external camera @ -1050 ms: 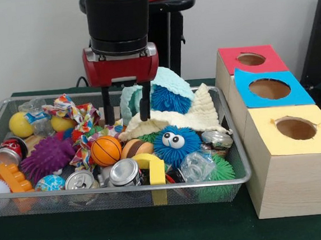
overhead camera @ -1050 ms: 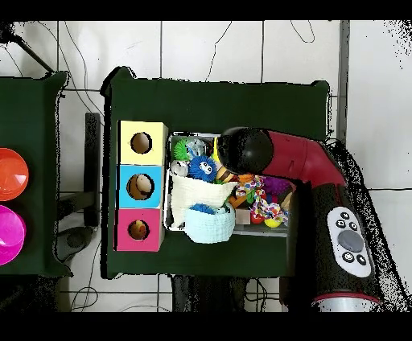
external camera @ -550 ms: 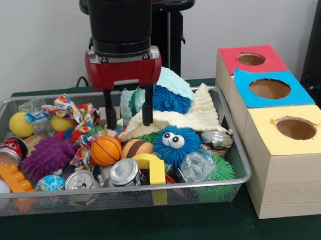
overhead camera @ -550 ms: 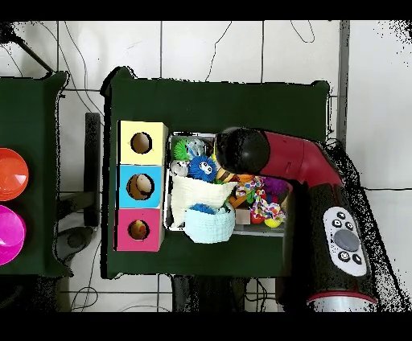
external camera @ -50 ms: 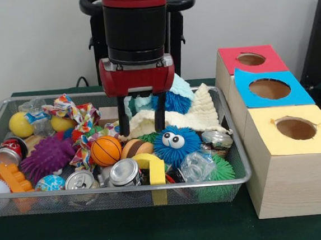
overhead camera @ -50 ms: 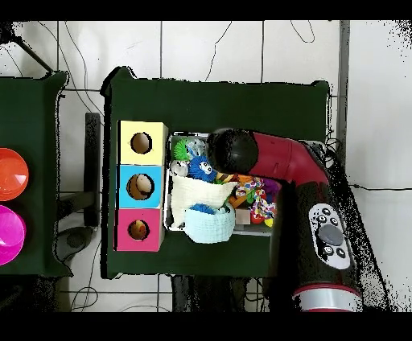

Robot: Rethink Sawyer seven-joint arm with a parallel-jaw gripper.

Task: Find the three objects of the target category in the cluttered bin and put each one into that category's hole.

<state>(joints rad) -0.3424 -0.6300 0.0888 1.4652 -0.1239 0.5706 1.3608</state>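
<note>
One arm: the red and black arm comes down over the middle of the wire mesh bin.
Gripper: the gripper hangs with its two black fingers apart and nothing between them, tips just above the toys.
Under the gripper: a cream knitted cloth, a brown ball and a blue fuzzy toy with googly eyes.
Bin's left part: a purple spiky ball, an orange basketball, a yellow ball, drink cans and an orange brick.
Behind the gripper: a pale blue knitted cloth draped over another blue fuzzy ball.
Boxes: three wooden boxes stand beside the bin, with holed lids in red, blue and yellow.
Overhead: the arm covers much of the bin.
</note>
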